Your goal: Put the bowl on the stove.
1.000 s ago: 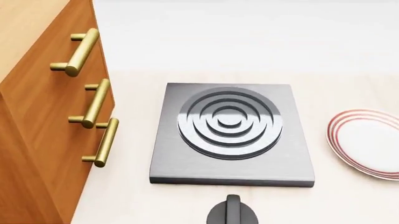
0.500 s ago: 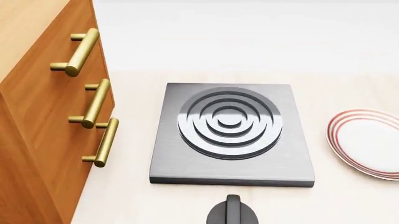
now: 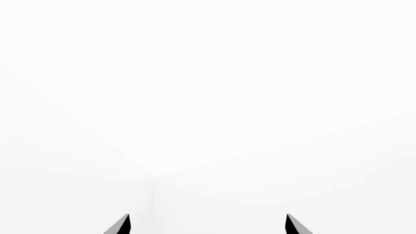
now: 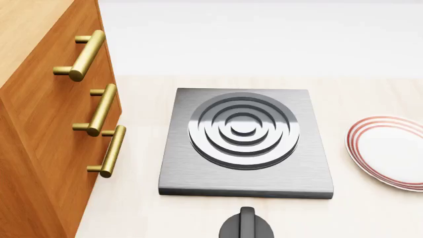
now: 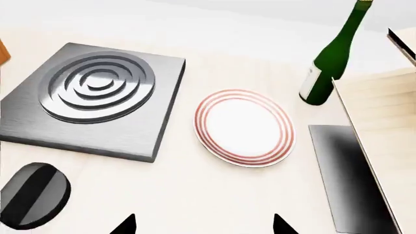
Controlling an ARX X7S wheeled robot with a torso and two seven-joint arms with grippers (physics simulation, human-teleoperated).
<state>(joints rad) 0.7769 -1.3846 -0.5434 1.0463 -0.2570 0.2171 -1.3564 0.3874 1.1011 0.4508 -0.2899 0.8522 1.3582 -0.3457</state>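
The stove [image 4: 246, 144] is a dark grey square slab with a raised ring burner, lying on the pale counter in the middle of the head view. It also shows in the right wrist view [image 5: 97, 100]. The bowl is not in any view. My right gripper [image 5: 202, 225] is open and empty, hovering above the counter in front of the white plate. My left gripper [image 3: 206, 224] is open and empty, and faces only blank white surfaces. Neither gripper shows in the head view.
A flat white plate with red rings [image 4: 391, 151] lies right of the stove, also in the right wrist view [image 5: 244, 126]. A round black knob [image 4: 246, 225] sits in front of the stove. A wooden cabinet with brass handles [image 4: 46, 124] stands at left. A green bottle [image 5: 331, 58] and a dark panel [image 5: 351, 180] stand further right.
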